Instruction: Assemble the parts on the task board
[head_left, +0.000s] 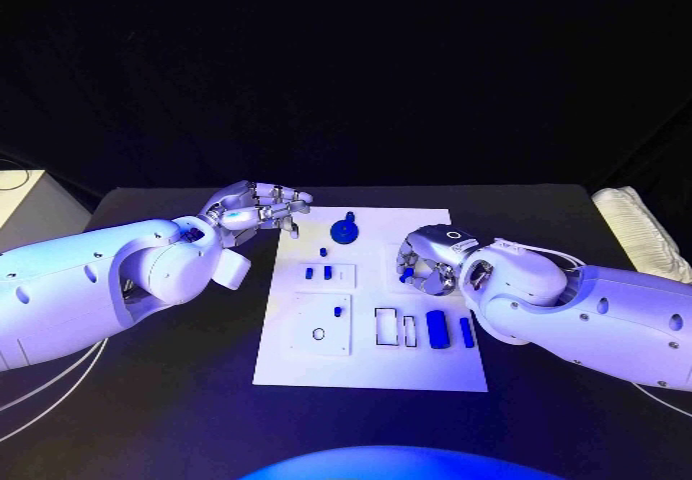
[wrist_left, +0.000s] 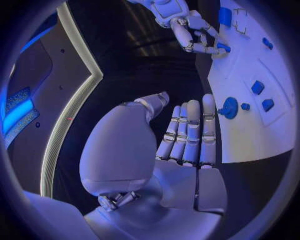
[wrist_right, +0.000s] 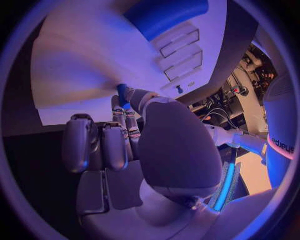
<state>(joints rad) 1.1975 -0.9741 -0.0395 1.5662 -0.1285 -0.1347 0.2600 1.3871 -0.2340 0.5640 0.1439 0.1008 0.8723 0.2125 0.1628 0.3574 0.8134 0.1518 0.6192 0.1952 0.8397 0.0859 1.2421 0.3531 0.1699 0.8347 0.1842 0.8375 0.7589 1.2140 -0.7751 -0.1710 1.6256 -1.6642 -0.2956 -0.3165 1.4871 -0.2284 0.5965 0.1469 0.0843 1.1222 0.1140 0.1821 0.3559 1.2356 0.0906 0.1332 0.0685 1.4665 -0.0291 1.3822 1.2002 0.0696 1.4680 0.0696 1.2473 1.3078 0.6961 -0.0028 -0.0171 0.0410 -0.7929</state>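
Arm lettering: a few dark letters on the white arm (wrist_right: 282, 145) at the right edge of the right wrist view, too distorted to read.
Task board: no readable text.

The left arm (head_left: 101, 280) reaches in from the robot's left, its hand (head_left: 260, 210) raised near the far left corner of the task board (head_left: 289, 370); the fingers (wrist_left: 190, 132) lie side by side, nearly straight, holding nothing. The right arm (head_left: 591, 310) comes in from the right, its hand (head_left: 428, 262) low over the board with fingers curled, thumb and a fingertip pinching a small blue part (wrist_right: 122, 94)
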